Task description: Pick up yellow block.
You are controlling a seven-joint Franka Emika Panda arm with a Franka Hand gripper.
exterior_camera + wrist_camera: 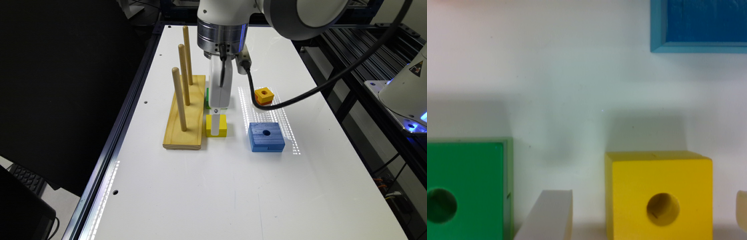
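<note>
The tool (217, 128) is straddling the yellow block (216, 125) with fingers spread, unclenched; light, rigid painted wood, likely slick, best pinched across flat opposite sides.

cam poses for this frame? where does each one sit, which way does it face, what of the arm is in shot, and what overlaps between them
Exterior view: off the arm, raised above one end of the white table, looking down its length; the wrist and white gripper hang over the yellow block, beside the peg board.
Wrist view: on the wrist, facing straight down at the table; two pale fingers stand either side of the yellow block, apart from it.
Shared: yellow block, green block, blue block, table.
</note>
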